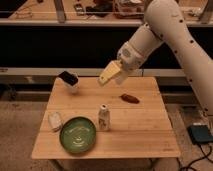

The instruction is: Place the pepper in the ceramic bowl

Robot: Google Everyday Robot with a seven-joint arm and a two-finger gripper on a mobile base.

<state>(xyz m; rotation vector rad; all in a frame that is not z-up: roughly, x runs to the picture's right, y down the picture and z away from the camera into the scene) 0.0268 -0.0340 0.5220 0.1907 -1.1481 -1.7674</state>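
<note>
The pepper [129, 98], small and reddish-brown, lies on the wooden table [140, 130] right of centre toward the back. Near the front left sits the ceramic bowl [78, 134], green, round and shallow, with nothing in it. My gripper [109, 75] hangs above the table's back middle, its yellowish fingers pointing down and left. It is up and to the left of the pepper, apart from it, open and holding nothing. The white arm reaches in from the upper right.
A white upright bottle [103, 118] stands between bowl and pepper. A small white oblong object [55, 120] lies left of the bowl. A black-and-white item [69, 80] sits at the back left corner. A dark counter runs behind; a grey box [200, 134] lies on the floor at right.
</note>
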